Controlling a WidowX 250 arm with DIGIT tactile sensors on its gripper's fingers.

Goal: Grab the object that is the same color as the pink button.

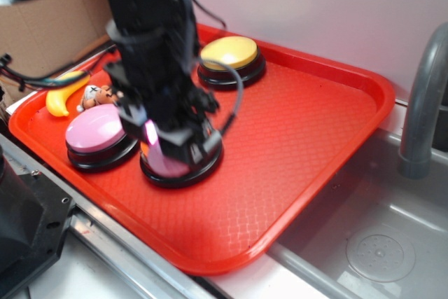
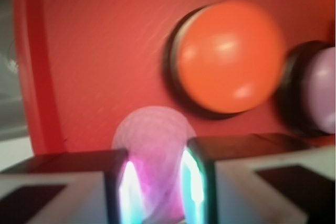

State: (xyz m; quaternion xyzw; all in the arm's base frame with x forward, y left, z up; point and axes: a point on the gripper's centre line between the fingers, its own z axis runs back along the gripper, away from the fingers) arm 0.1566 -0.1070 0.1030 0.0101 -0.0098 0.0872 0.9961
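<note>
Red tray (image 1: pixel 308 124) | my gripper (image 2: pixel 157 182) pinches the pink ball (image 2: pixel 152 129) | matches pink button (image 1: pixel 94 131), so I hold it tight

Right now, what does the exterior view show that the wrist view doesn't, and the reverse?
Exterior only: the yellow button, banana, small teddy bear, the sink and faucet.

Wrist only: the orange button's uncovered top and the dimpled pink ball between the gripper fingers.

Both: the pink button and red tray.
</note>
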